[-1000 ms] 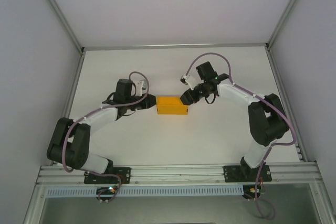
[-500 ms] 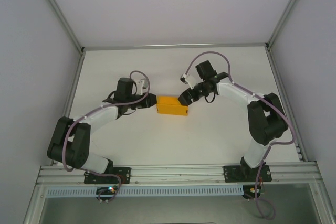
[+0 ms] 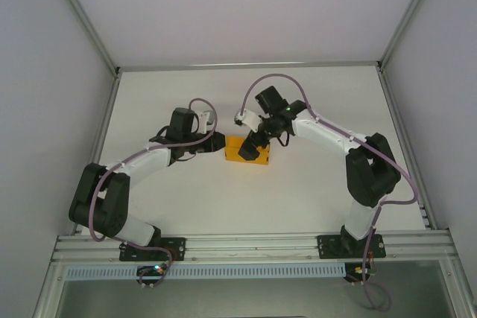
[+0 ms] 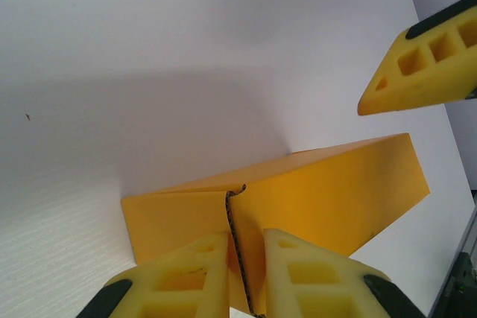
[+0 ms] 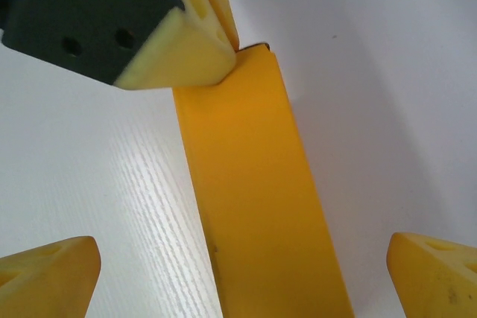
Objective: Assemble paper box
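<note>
Paper box (image 3: 259, 158), a low closed block, lies near the middle of the white table (image 3: 313, 191), well apart from all four table edges, with bare surface on every side. The left gripper (image 4: 242, 247) is pinched on the upright card edge at the box's left end. The right gripper (image 5: 242, 258) is spread wide over the box, one finger on either side, both clear of its walls.

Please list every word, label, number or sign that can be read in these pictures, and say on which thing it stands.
None can be read.
The paper box is plain orange-yellow card, with no print on the faces that show.
The white table bears no readable mark.
</note>
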Action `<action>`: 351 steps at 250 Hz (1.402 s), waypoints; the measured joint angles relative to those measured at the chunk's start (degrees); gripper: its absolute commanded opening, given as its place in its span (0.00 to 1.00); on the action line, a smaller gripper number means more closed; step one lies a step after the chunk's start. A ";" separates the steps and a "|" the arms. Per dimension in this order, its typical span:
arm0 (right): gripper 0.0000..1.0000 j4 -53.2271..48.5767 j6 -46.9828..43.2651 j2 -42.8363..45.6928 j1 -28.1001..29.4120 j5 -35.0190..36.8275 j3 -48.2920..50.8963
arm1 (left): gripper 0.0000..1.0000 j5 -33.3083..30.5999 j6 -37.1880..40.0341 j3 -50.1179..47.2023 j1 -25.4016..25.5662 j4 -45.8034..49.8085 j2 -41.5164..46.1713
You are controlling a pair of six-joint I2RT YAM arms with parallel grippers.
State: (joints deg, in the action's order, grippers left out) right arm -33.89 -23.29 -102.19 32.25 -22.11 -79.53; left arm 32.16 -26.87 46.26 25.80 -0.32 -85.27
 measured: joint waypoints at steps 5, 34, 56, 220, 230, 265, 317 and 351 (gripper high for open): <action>1.00 0.09 -0.26 0.00 0.11 0.83 0.13 | 0.17 -0.07 0.13 0.09 0.02 0.17 0.00; 1.00 0.31 -1.92 -0.24 -0.13 4.02 0.50 | 0.17 -0.42 0.74 0.48 0.13 1.03 0.02; 0.99 0.20 -4.02 -1.16 -0.37 4.39 0.50 | 0.19 -0.59 1.05 0.74 0.24 1.55 0.02; 0.29 -3.32 -8.61 -5.40 0.31 5.66 -1.42 | 1.00 -8.28 3.96 3.76 0.24 14.40 13.35; 0.29 -2.51 -8.04 -5.14 0.59 7.32 -1.33 | 1.00 -10.03 4.07 3.76 0.00 15.76 15.89; 0.33 2.93 -6.34 -2.89 1.73 17.44 -0.63 | 1.00 -16.33 3.74 3.04 -1.77 19.32 24.39; 0.32 14.86 -7.43 -1.60 3.32 35.56 0.68 | 1.00 -21.40 2.89 -0.66 -5.31 21.73 30.23; 0.35 20.74 -10.93 -5.01 5.09 46.40 1.64 | 1.00 -22.12 1.81 -2.84 -6.10 21.84 28.61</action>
State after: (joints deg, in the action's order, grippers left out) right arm -13.15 -34.22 -107.20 37.34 24.29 -77.89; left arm 10.04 -25.06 43.42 19.70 21.52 -56.66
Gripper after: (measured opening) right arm 0.425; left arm 0.999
